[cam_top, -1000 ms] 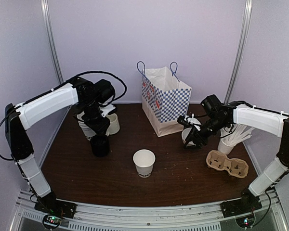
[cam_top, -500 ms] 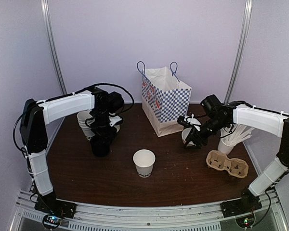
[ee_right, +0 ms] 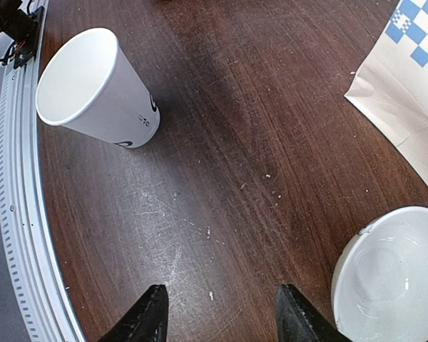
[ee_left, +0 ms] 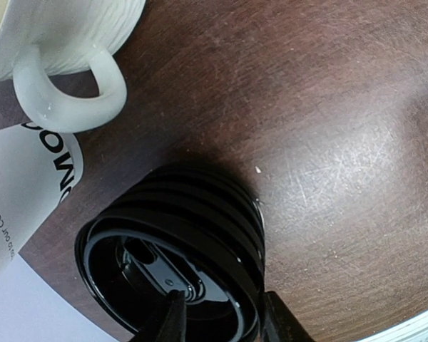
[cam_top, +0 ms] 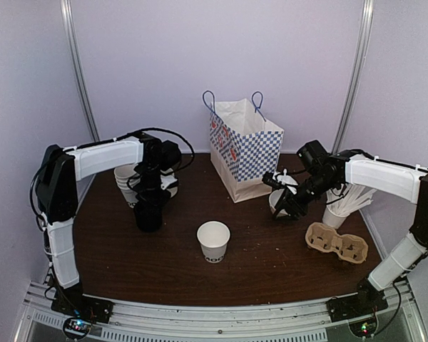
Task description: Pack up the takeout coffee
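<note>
Dark wooden table (cam_top: 271, 267), open paper cup (cam_top: 213, 240)

Place: a robot test cell in a lab, dressed as a takeout coffee stand.
Enclosure: plain lilac walls (cam_top: 271, 43) on three sides, with bare metal poles (cam_top: 78, 71) standing upright against them.
Rig: a left arm (cam_top: 103, 155) and a right arm (cam_top: 381, 174), white and black with loose cables, bolted to an aluminium rail (cam_top: 221, 317).
Worktop (cam_top: 271, 263): dark wood, scratched.
Props: blue-checked paper bag (cam_top: 246, 153), cardboard cup carrier (cam_top: 337, 242), stack of black lids (cam_top: 148, 214), white paper cup (cam_top: 213, 241).
</note>
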{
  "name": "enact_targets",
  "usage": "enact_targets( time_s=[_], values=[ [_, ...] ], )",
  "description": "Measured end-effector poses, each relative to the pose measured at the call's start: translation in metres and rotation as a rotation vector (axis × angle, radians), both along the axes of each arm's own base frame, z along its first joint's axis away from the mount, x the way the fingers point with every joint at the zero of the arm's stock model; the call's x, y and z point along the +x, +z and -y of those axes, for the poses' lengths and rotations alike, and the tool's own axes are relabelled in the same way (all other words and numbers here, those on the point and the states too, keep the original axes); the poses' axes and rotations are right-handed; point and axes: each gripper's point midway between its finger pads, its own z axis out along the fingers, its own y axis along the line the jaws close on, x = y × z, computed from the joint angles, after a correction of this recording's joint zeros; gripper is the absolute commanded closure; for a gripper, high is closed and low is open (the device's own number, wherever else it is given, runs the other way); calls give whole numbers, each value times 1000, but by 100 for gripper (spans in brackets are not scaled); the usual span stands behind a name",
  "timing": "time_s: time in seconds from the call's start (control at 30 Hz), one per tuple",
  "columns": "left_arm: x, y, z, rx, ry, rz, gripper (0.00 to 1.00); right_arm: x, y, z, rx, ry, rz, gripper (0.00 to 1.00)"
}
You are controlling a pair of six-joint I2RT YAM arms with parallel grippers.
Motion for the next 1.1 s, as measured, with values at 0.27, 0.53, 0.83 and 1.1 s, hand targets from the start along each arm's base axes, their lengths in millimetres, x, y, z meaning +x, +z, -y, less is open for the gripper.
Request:
enact_targets(
  time_s=[0.27,0.53,0.83,1.1],
  values=[
    [0,-2,3,-20,4,-16,77,0,0,0,-1,4,3,45],
    [-3,0,5,-32,1,-31,85,-2,0,-2,-4,13,6,45],
    [-8,43,12,-116,-7,-8,85,-5,-5,-3,-13,21,-14,46],
    [-12,192,61,-571,-89,222,85,6,50,-21,59,30,-1,41]
  ],
)
